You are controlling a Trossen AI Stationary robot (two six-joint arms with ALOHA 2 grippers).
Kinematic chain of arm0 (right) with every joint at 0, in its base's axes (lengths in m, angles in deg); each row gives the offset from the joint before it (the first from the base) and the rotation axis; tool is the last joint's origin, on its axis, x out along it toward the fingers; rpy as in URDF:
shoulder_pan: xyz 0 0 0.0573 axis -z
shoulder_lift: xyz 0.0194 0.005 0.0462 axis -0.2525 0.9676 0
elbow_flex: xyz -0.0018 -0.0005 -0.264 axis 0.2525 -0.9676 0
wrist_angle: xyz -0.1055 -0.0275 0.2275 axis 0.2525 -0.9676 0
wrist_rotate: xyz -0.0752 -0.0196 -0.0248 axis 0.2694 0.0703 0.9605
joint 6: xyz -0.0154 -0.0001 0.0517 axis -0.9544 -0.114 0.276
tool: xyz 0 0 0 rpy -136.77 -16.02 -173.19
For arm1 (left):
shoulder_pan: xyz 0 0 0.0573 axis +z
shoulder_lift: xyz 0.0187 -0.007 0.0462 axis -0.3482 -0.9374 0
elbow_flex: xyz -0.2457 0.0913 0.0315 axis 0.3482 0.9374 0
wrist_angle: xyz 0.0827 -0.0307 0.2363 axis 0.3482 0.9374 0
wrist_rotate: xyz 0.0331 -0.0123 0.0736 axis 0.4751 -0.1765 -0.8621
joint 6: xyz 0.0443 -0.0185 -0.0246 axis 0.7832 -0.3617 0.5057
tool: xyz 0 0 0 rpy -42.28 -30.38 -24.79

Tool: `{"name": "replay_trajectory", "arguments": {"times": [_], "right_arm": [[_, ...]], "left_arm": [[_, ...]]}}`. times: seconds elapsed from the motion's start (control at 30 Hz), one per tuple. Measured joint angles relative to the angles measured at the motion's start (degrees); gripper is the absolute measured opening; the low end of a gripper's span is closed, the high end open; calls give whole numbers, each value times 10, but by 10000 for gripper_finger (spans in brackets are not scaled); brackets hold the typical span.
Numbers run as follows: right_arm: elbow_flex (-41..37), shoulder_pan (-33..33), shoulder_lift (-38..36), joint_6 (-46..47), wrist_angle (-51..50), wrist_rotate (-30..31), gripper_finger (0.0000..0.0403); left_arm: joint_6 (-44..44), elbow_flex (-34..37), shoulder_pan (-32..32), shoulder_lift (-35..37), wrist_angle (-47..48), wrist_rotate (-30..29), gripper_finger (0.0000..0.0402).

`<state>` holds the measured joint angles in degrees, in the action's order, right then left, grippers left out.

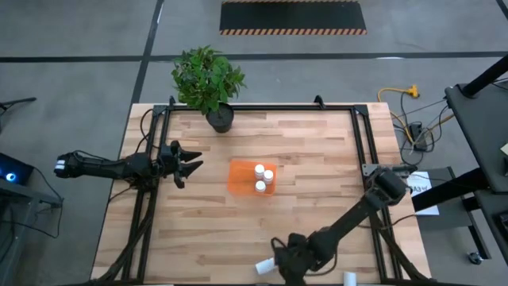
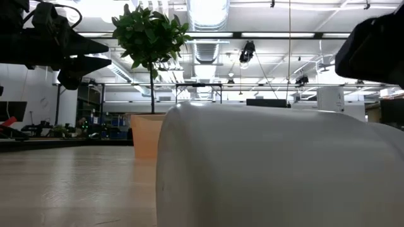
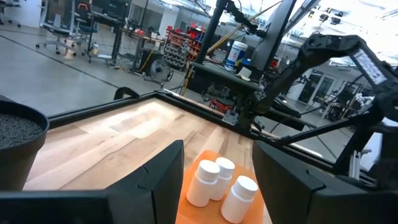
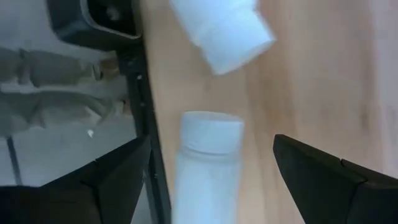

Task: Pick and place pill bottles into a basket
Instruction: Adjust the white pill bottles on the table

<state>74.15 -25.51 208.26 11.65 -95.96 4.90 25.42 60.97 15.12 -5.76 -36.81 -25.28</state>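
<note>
High view: orange basket [image 1: 242, 178] near table [image 1: 317, 151] centre, three pill bottles [image 1: 259, 169] upright inside. Left gripper [image 1: 193, 162] just left of basket, fingers parted, holding nothing. Right gripper [image 1: 279, 263] low at near table edge, over a lying bottle [image 1: 264, 266]; another lying bottle [image 1: 349, 277] to its right at the same edge. Potted plant [image 1: 208, 79] at far edge of table.

Low view: one bottle [image 2: 278, 167] on its side right at the lens, filling most of the frame. Basket [image 2: 146, 134] behind it, plant [image 2: 149, 34] above. Left gripper [image 2: 95, 54] raised at upper left, fingers apart, empty.

Left wrist view: three bottles [image 3: 214, 179] standing in basket [image 3: 186, 198], seen between own parted fingers [image 3: 158, 180]. Plant pot [image 3: 18, 140] at the side.

Right wrist view: fingers [image 4: 118, 174] spread wide, empty, on either side of one lying bottle [image 4: 208, 165] at the table edge. Second lying bottle [image 4: 224, 28] just beyond it, not touching.
</note>
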Motion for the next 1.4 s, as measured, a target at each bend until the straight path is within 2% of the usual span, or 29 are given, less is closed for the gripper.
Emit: {"name": "replay_trajectory", "arguments": {"times": [0.13, 0.27, 1.17, 1.27, 1.4], "right_arm": [[54, -10, 38, -13, -30, 1, 327], [68, -12, 43, -20, -39, 10, 326], [52, -12, 53, -104, -46, 19, 326], [52, -8, 53, -105, -44, 26, 318], [52, 1, 53, -114, -44, 28, 281]], "left_arm": [[0, 0, 0, 0, 0, 0, 173], [0, 0, 0, 0, 0, 0, 173], [0, 0, 0, 0, 0, 0, 173], [0, 0, 0, 0, 0, 0, 173], [0, 0, 0, 0, 0, 0, 173]]}}
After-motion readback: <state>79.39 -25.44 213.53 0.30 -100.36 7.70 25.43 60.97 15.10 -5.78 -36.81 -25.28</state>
